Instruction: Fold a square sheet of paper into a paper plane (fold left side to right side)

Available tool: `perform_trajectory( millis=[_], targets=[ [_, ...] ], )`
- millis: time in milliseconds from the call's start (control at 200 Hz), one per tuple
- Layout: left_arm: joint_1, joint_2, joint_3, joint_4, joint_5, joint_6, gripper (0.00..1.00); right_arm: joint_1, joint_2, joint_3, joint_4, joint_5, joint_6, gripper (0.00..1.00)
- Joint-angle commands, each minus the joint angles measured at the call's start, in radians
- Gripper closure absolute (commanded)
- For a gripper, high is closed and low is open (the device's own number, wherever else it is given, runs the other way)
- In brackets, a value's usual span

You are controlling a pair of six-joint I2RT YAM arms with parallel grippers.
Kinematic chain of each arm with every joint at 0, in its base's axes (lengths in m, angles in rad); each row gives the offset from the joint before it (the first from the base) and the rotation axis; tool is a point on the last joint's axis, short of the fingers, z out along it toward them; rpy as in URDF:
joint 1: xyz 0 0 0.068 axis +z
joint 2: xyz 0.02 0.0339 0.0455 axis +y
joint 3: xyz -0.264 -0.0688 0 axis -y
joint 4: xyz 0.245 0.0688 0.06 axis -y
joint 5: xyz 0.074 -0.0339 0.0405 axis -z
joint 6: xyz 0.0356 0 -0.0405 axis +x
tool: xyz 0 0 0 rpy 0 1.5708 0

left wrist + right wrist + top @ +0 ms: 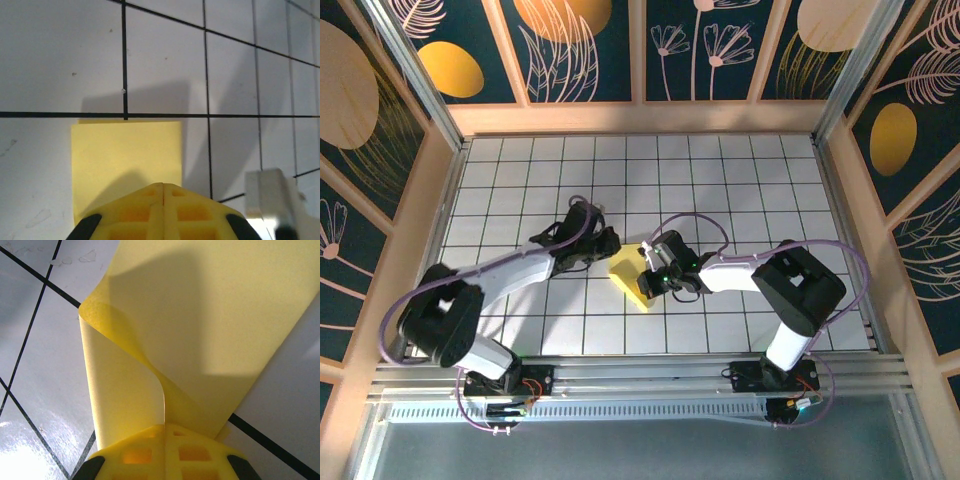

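The square sheet of paper (630, 270), pale yellow, lies mid-table between both arms, and no paper plane is in view. My right gripper (165, 426) is shut on one edge of the sheet (200, 315), which rises from the jaws and curls over in a loose bend. In the top view the right gripper (648, 282) sits at the sheet's right side. My left gripper (164, 185) is shut with nothing between its jaws. Its tips hover over a flat part of the sheet (125, 150). From above, the left gripper (611, 243) is at the sheet's upper left corner.
The white table (720, 180) has a black grid and wooden walls (640, 118) round three sides. A metal rail (640, 375) carrying both arm bases runs along the near edge. Part of the right arm's white body (270, 200) shows in the left wrist view.
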Motion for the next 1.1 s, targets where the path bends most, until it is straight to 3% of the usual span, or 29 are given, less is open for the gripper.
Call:
perform_trajectory(
  millis=[0, 140, 395, 1096],
  targets=[
    [-0.001, -0.072, -0.123, 0.085, 0.070, -0.005, 0.98, -0.007, 0.049, -0.014, -0.066, 0.044, -0.017, 1.00],
    [-0.024, -0.102, -0.258, 0.277, 0.192, -0.077, 1.00, -0.006, 0.052, -0.010, -0.070, 0.043, -0.019, 1.00],
    [-0.061, -0.032, -0.308, 0.399, 0.231, -0.122, 1.00, -0.007, 0.054, -0.006, -0.077, 0.044, -0.020, 1.00],
    [-0.079, 0.119, -0.299, 0.433, 0.188, -0.134, 1.00, -0.006, 0.064, 0.010, -0.098, 0.052, -0.030, 1.00]
  ],
)
